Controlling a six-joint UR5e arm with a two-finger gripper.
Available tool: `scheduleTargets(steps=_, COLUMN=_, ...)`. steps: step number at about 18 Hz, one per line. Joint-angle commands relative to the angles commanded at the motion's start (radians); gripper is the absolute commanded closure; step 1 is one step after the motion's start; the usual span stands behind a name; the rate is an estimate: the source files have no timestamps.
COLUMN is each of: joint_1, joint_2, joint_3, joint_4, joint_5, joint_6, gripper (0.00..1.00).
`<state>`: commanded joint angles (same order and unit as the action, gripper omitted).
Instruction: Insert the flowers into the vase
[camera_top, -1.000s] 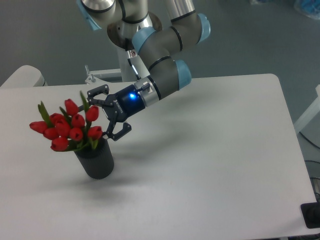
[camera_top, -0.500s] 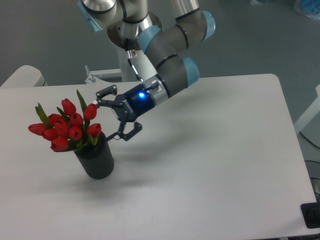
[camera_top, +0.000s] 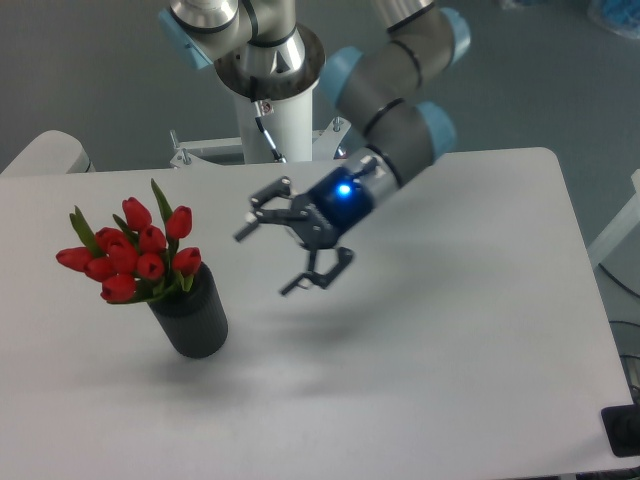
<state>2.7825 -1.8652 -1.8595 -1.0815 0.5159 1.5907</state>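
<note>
Pincer (camera_top: 292, 238) spread wide, empty, mid-frame; red tulip bunch (camera_top: 130, 255) upright in matte black cylinder vase (camera_top: 190, 318), lower left

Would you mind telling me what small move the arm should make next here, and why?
Probably just lift the gripper a little further up and away to the right. The flowers already stand in the vase, stems inside its mouth, and the gripper is open, holds nothing and hangs clear to the side of the bunch, so nothing seems left to place.
</note>
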Motion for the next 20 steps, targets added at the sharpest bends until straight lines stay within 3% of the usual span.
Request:
scheduleTargets(steps=2, joint_1=0.009, joint_2=-0.02, joint_3=0.043, joint_4=0.002, joint_5=0.125, joint_6=-0.003, gripper=0.0)
scheduleTargets(steps=6, joint_1=0.009, joint_2=-0.051, joint_3=0.132, joint_4=0.0, joint_5=0.209, joint_6=-0.029, gripper=0.0)
scheduleTargets(steps=10, joint_1=-0.011, joint_2=-0.068, joint_3=0.232, joint_4=-0.015, joint_5=0.467, joint_6=-0.077, gripper=0.0)
scheduleTargets(steps=14, joint_1=-0.026, joint_2=-0.084, joint_3=0.293, joint_4=-0.017, joint_5=0.581, joint_6=-0.069, gripper=0.0)
scheduleTargets(steps=20, joint_1=-0.116, joint_2=-0.129, joint_3=0.399, joint_4=-0.104, joint_5=0.895, joint_6=-0.06, gripper=0.0)
